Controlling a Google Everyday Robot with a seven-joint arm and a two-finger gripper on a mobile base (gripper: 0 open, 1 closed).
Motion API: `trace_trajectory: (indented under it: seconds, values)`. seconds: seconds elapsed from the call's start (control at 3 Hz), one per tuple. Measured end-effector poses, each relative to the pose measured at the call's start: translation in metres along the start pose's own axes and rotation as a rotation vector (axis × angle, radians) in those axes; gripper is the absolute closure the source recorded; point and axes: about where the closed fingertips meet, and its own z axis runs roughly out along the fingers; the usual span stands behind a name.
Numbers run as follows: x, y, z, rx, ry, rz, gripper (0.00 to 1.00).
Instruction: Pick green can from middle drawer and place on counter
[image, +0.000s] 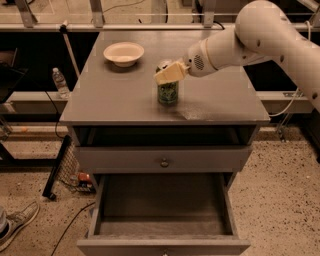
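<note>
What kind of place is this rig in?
Probably a robot lab or test bay, not a home: speckled hard floor with a loose cable, metal frame legs behind, a standalone cabinet. The gripper sits at the top of the green can on the counter.

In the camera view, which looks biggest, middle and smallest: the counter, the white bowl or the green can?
1. counter
2. white bowl, farther back yet still wider
3. green can, standing on the counter, with the gripper at its top
</note>
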Motion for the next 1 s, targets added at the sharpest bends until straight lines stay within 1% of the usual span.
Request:
trace_trajectory:
  seconds: [1.0]
  values:
    - [0.0004,0.0036,0.0074,-0.013,0.005,-0.001,0.07]
